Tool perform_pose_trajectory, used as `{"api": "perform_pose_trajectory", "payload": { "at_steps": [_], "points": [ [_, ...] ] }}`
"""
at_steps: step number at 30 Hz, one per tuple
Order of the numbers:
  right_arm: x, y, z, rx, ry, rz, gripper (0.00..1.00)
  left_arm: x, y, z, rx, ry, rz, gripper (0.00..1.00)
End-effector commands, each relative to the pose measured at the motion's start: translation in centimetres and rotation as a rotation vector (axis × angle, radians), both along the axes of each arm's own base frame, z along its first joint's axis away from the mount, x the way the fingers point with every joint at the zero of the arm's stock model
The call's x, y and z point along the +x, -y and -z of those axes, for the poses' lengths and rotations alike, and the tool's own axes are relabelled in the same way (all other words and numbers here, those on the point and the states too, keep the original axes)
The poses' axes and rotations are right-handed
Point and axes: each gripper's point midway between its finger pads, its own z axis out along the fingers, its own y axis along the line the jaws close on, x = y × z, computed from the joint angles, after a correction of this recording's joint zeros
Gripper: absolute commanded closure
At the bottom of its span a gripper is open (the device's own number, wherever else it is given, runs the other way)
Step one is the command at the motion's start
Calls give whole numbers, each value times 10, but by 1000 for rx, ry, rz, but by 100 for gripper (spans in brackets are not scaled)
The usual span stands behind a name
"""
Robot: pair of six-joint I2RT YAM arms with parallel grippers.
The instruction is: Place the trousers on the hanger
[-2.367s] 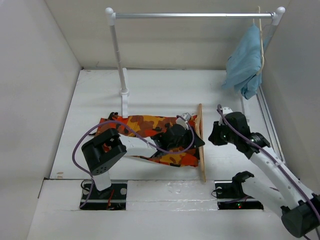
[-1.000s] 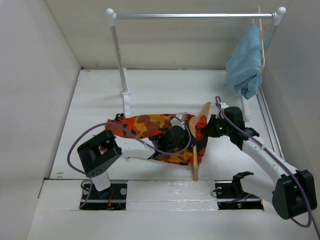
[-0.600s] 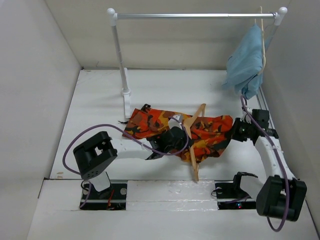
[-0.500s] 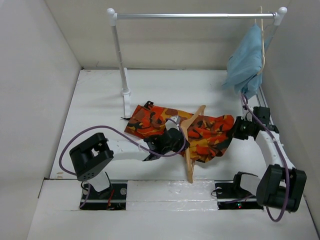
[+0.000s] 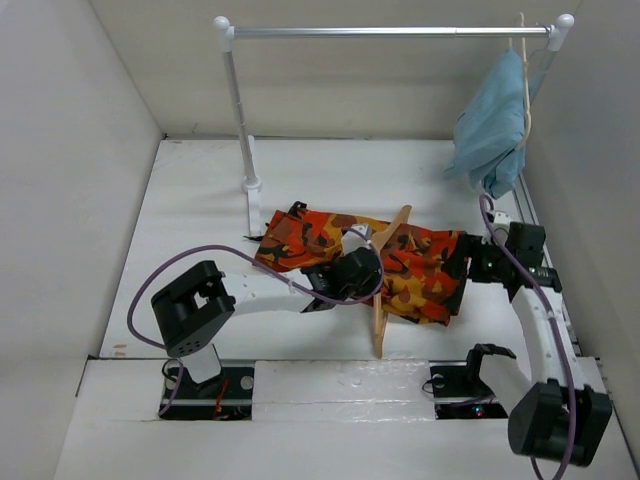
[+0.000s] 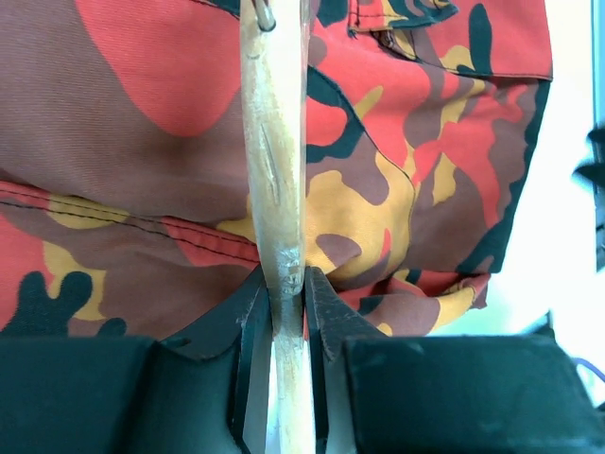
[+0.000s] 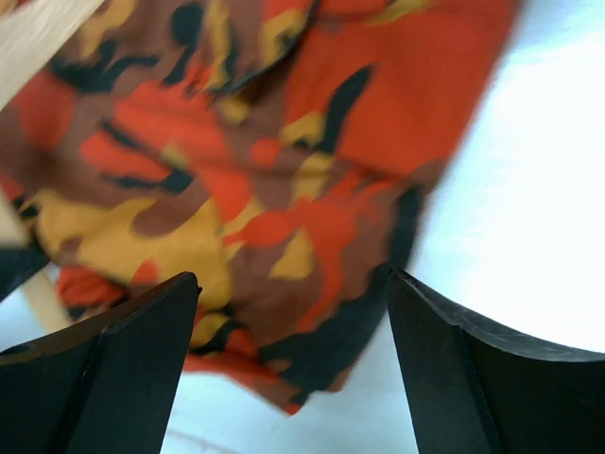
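Observation:
The camouflage trousers (image 5: 420,275) lie spread across the table's middle, threaded through the tan wooden hanger (image 5: 381,318), with cloth on both sides of it. My left gripper (image 5: 362,268) is shut on the hanger's wooden arm (image 6: 276,189), the wood pinched between both fingers (image 6: 250,322). The trousers (image 6: 406,142) fill the left wrist view behind the wood. My right gripper (image 5: 470,262) stands open at the trousers' right edge, nothing between its fingers (image 7: 123,350). The cloth's dark-edged corner (image 7: 312,274) lies just beyond them.
A white rail stand (image 5: 240,110) rises at the back, its bar (image 5: 390,32) running right. A light blue garment (image 5: 492,125) hangs on another hanger at the bar's right end. White walls close in on both sides.
The right gripper pulled the trousers' end rightwards through the hanger, then opened and let the cloth drop. The left gripper kept its hold on the hanger.

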Motion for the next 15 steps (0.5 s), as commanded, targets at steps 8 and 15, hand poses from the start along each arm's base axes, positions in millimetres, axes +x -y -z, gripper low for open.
{"api": "perform_pose_trajectory", "payload": {
  "at_steps": [8,15],
  "points": [
    [-80,-65,54,175,-199,-91,15,15,-36,16,198,86,-39,100],
    [-50,-50,93,111,-286,-35,91,35,-99,32,271,87,-158,100]
  ]
}}
